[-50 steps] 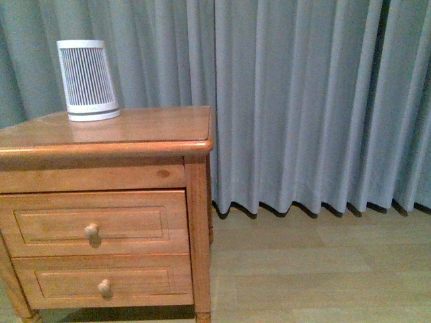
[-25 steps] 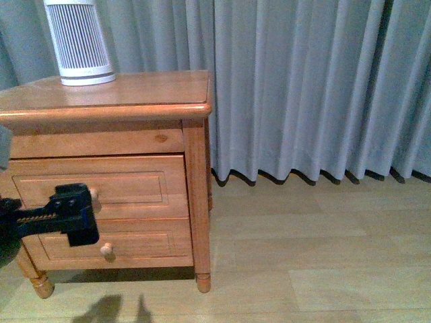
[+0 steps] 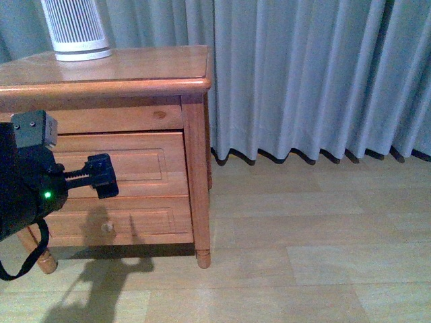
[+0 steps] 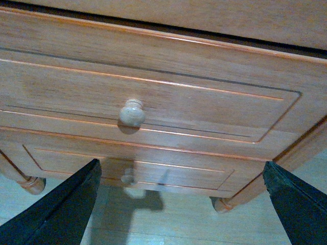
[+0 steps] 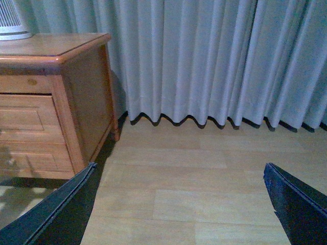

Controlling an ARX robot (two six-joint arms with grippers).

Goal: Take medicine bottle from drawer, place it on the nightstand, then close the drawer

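Grey curtains (image 3: 303, 81) hang behind the nightstand (image 3: 148, 64). Its top drawer (image 4: 204, 97) is shut; the medicine bottle is unseen, presumably inside. Before the small round knob (image 4: 132, 113), the left claw (image 4: 180, 164) gapes wide. That knob looks like smooth, hard wood, likely slippery, and is best pinched behind its head. Beside the nightstand, the right claw (image 5: 179, 166) is spread wide too.

I count one nightstand (image 3: 135, 67). It has two drawers, one top drawer (image 3: 145, 161) and one lower drawer (image 3: 151, 219). There are two round knobs, an upper knob (image 4: 132, 113) and a lower knob (image 4: 127, 177). I see two turned feet, a left foot (image 3: 42, 260) and a right foot (image 3: 202, 257). There is one white slatted appliance (image 3: 75, 30) and one stretch of grey curtain (image 3: 303, 74). Two grippers show, my left gripper (image 3: 101, 176) and my right gripper (image 5: 179, 204).
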